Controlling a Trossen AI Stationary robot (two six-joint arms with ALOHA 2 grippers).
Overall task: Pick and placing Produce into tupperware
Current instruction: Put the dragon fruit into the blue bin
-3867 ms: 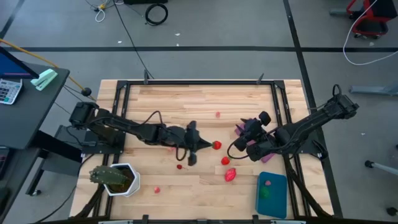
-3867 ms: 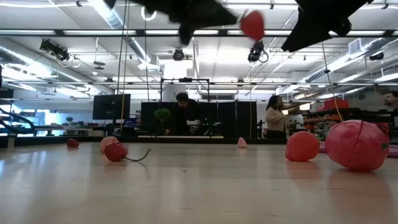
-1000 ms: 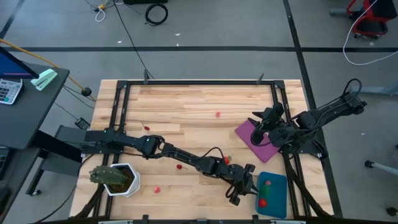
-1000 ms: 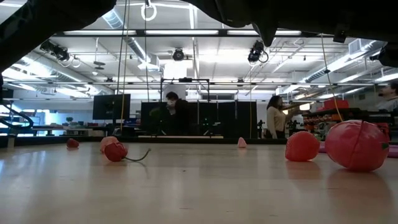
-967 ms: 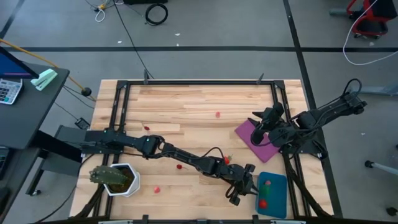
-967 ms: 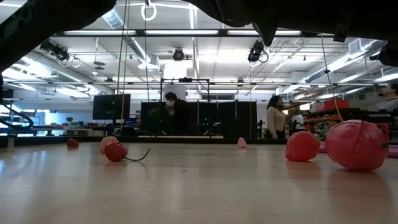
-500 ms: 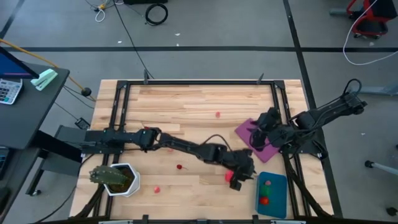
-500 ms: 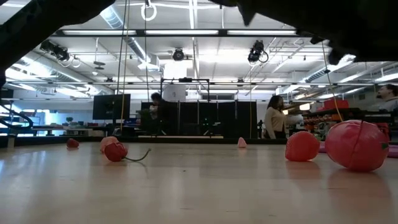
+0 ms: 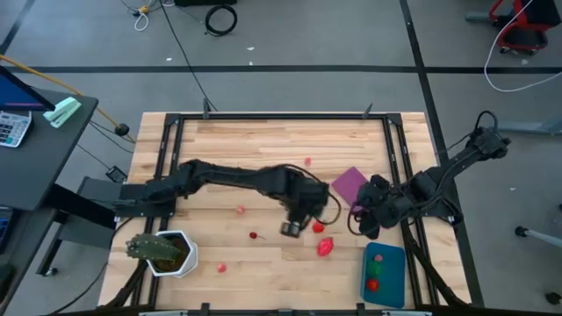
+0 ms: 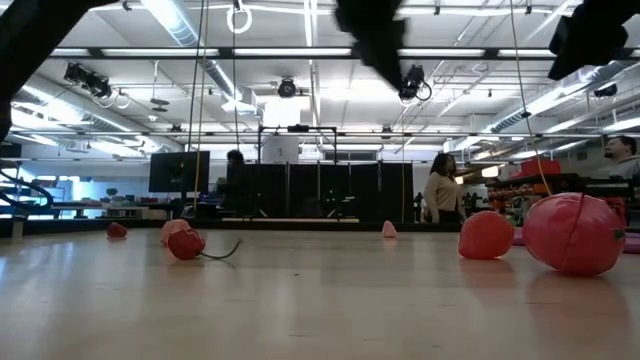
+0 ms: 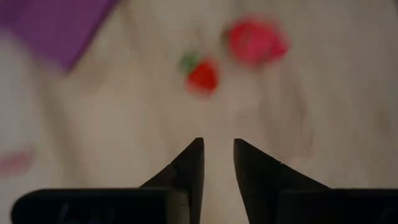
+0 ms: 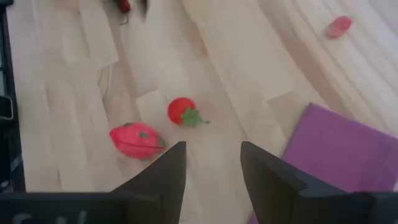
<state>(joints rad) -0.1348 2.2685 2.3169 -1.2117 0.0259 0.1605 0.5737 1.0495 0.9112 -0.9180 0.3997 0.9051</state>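
The teal tupperware (image 9: pixel 384 274) sits near the table's near right corner. Inside it lie a green piece (image 9: pixel 378 258) and a red piece (image 9: pixel 372 283). A red strawberry (image 9: pixel 318 226) and a larger pink piece (image 9: pixel 326 247) lie on the wood left of it. My left gripper (image 9: pixel 290 229) hovers just left of the strawberry, slightly open and empty; its wrist view (image 11: pixel 217 146) shows the strawberry (image 11: pixel 202 76) ahead. My right gripper (image 9: pixel 361 220) hangs open and empty right of the strawberry; its wrist view (image 12: pixel 212 149) shows the strawberry (image 12: pixel 182 111) and the pink piece (image 12: pixel 135 140).
A purple sheet (image 9: pixel 349 184) lies flat between the two grippers, on the far side. Small red and pink pieces lie scattered (image 9: pixel 307 161) (image 9: pixel 240 210) (image 9: pixel 254 235) (image 9: pixel 220 266). A white pot with a plant (image 9: pixel 162 252) stands near the near left corner. People stand in the room behind (image 10: pixel 438 190).
My left gripper has drawn back from the tupperware's left side, moving toward the far edge and the left, and now hangs by the red strawberry. My right gripper has moved off the purple sheet toward the near edge. A red piece has gone into the tupperware; the other produce has kept its place.
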